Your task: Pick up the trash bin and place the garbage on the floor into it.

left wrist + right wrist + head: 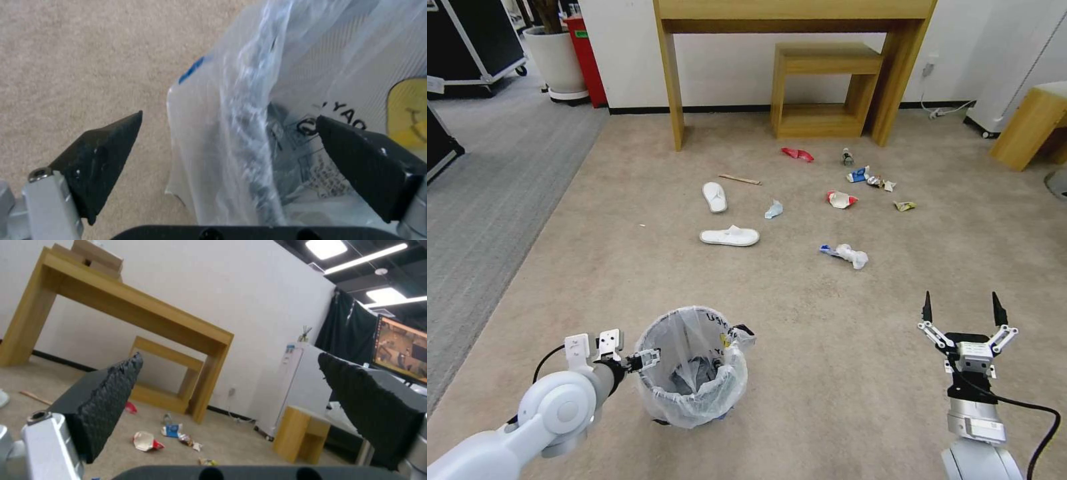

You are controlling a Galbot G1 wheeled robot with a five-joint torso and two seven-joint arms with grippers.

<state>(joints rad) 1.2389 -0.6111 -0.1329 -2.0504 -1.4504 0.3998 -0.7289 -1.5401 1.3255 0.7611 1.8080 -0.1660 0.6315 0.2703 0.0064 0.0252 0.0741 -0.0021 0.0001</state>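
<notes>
The left gripper [642,361] is sitting at the rim of the trash bin [692,369], its jaws spread wide and straddling the bagged rim: in the left wrist view one finger [103,156] is hanging outside over the carpet [800,320] while the other is lying on the inner side of the clear plastic bag [249,133], neither pressing on it. The bin is standing upright on the floor just before the robot, to its left. The right gripper [960,310] is hovering above the carpet to the right, jaws wide and holding nothing. Farther ahead the garbage is lying scattered: two white slippers [729,235], a wooden stick [739,179], a red wrapper [797,154], a small bottle [847,157], a red-white cup [840,199], near the wooden desk [794,13].
</notes>
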